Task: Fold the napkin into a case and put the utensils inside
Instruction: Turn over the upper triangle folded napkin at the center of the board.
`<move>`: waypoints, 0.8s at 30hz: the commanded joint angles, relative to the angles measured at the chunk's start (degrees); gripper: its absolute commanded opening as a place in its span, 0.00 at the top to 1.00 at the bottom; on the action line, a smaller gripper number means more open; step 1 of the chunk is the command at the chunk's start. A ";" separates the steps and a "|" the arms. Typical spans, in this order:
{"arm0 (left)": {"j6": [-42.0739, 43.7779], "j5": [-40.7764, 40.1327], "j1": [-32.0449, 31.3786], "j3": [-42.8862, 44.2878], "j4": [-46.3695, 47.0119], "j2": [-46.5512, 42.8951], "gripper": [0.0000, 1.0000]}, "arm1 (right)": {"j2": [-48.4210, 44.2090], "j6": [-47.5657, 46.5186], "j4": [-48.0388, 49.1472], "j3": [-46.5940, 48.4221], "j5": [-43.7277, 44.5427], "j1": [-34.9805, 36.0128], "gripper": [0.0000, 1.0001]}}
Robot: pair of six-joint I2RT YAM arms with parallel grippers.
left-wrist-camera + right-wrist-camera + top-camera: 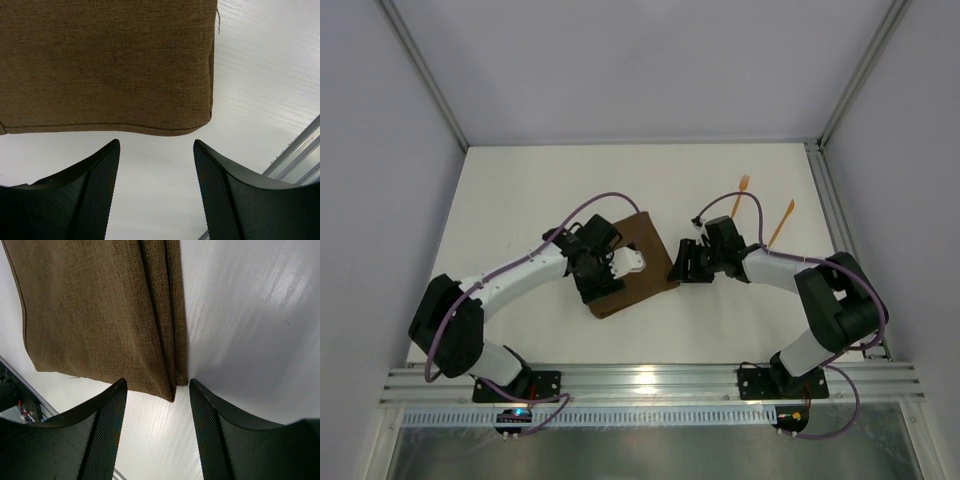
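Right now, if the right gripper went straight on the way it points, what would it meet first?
Most likely the napkin, its layered corner just ahead of the right gripper, though depth is unclear.

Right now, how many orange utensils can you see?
2: the fork lies beyond the right gripper; the pointed piece lies just right of it. None seems hidden.

You have a dark brown woven cloth napkin (655,265), finely flecked with lighter tan threads and hemmed in matching brown stitching. The thin plastic fork (740,195) and the pointed plastic piece (781,223) are bright orange. The flat tabletop (550,190) is plain white. The fingers (95,195) are black, patterned with fine mesh, and the arm cables (590,205) are purple.
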 commanded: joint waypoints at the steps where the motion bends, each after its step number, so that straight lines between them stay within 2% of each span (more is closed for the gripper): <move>1: -1.44 1.94 0.92 2.30 -0.36 0.83 0.37 | 1.04 0.06 0.69 0.73 1.66 0.35 0.43; 7: -2.32 0.88 6.00 2.91 2.19 1.62 0.35 | -0.72 -1.79 -2.56 1.26 3.34 0.43 0.42; 12: -5.92 -3.34 11.63 6.51 6.59 5.03 0.32 | 0.77 -2.23 -2.39 0.99 2.29 0.61 0.45; 14: -8.12 -3.08 16.88 10.53 7.99 7.32 0.30 | 2.00 -2.41 -2.48 1.34 1.76 0.61 0.54; 18: -9.53 -3.25 22.96 17.04 9.58 15.05 0.27 | 3.76 -3.90 -3.97 3.45 2.54 0.61 0.67; 22: -6.28 1.75 23.33 18.56 10.46 22.00 0.25 | 4.90 -5.22 -5.47 6.08 3.34 0.35 0.78; 24: -5.40 1.67 23.33 18.64 10.63 23.32 0.25 | 5.87 -5.83 -6.26 8.28 3.25 -0.27 0.87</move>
